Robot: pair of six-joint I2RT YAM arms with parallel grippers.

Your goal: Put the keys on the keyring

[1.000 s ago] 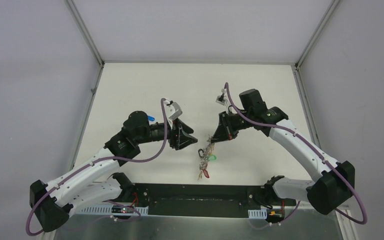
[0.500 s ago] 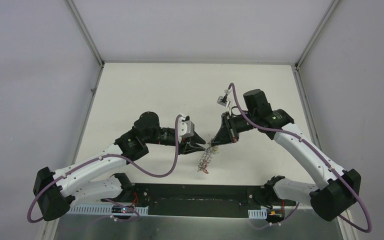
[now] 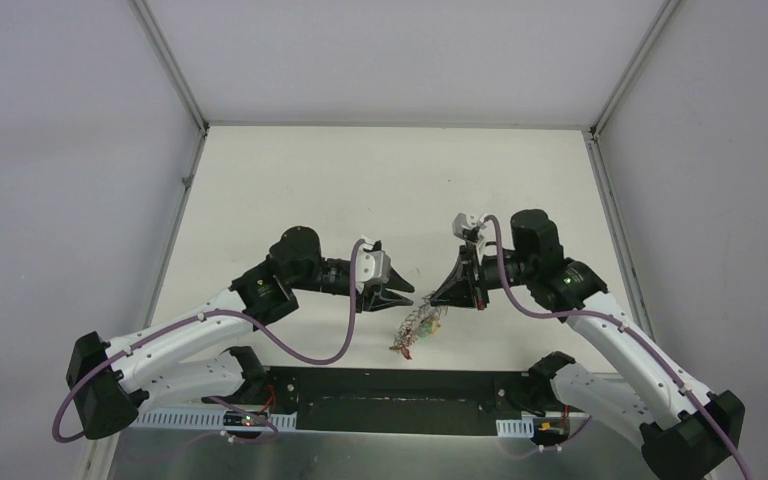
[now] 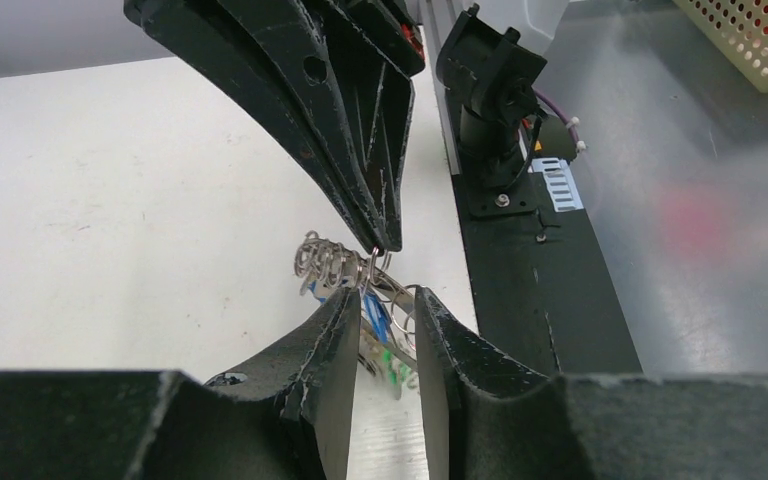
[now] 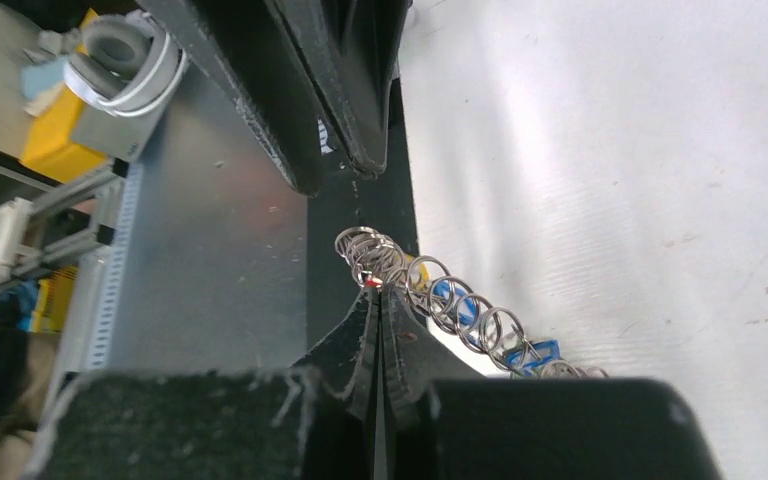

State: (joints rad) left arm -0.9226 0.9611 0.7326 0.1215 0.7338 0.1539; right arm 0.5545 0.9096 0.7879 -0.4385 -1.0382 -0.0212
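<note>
The keyring [image 3: 415, 325], a silvery chain of small rings strung with keys, hangs between my two grippers near the table's front edge. My right gripper [image 3: 438, 297] is shut on a ring at the keyring's [image 5: 460, 310] top end, its own tips [image 5: 378, 292] pressed together. In the left wrist view the right gripper [image 4: 385, 243] pinches that ring from above. Just below it, my left gripper [image 4: 388, 298] has its jaws narrowed just short of the bunch of rings and keys. A blue-tagged key [image 4: 372, 315] and a green tag [image 4: 392, 362] hang beyond its fingertips.
The black base plate [image 3: 390, 400] with both arm mounts runs along the near edge, just below the hanging keyring. The right arm's base [image 4: 500, 110] stands close by. A cream-coloured perforated basket [image 4: 760, 30] sits off the table. White walls enclose the table [image 3: 360, 180].
My left gripper swung right to the keyring and narrowed its jaws beside it. My right gripper moved toward the near edge, carrying the keyring's top end.
</note>
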